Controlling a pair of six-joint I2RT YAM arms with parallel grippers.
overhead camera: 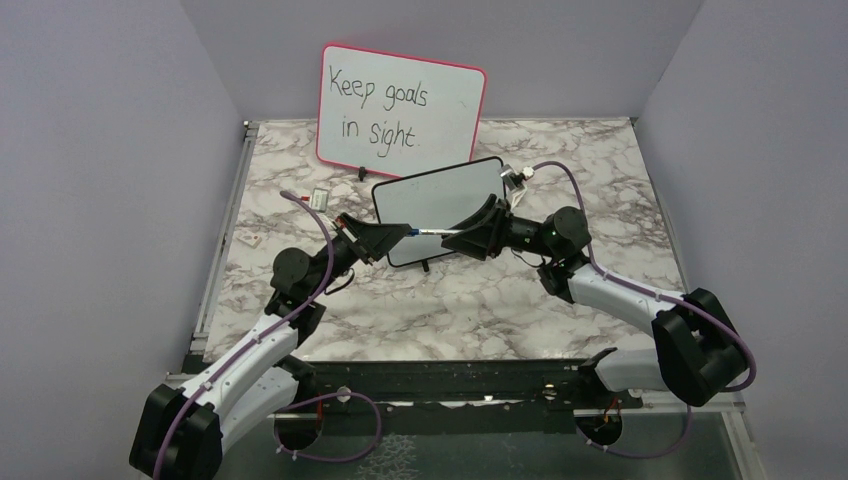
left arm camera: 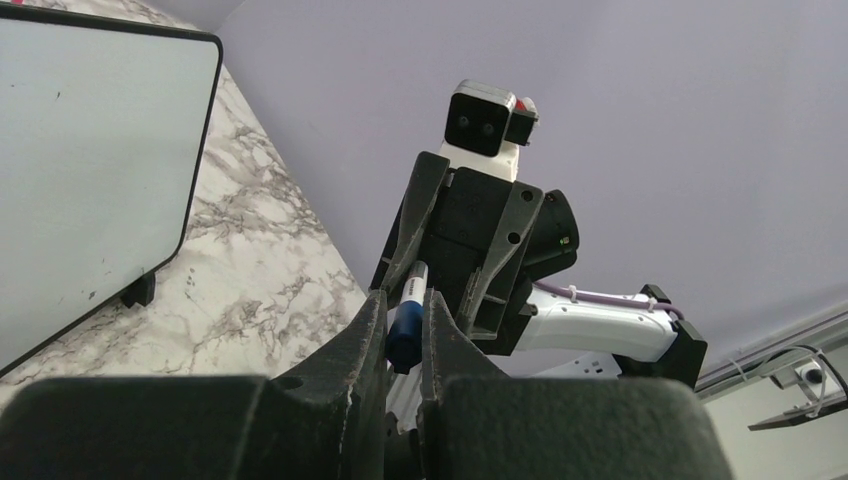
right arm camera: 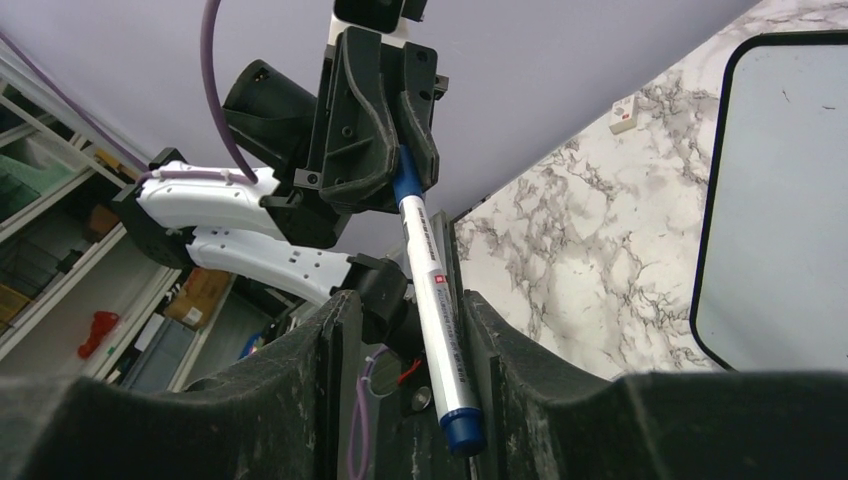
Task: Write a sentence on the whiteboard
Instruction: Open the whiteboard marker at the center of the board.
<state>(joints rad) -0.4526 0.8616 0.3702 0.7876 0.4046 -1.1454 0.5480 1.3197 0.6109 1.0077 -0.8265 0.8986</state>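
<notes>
Left jaws pinch the marker [right arm camera: 432, 290] by its blue end [left arm camera: 404, 330] while right jaws, spread, straddle its barrel, probably for uncapping.

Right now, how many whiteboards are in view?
2. The pink-framed whiteboard stands at the back, with black writing on it. The black-framed whiteboard stands in front of it, slightly to the right, and looks blank. No other one seems hidden.

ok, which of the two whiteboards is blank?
The black-framed whiteboard, the smaller one in front: its surface shows no writing. The pink-framed whiteboard propped behind it reads "Keep goals in sight" in black.
</notes>
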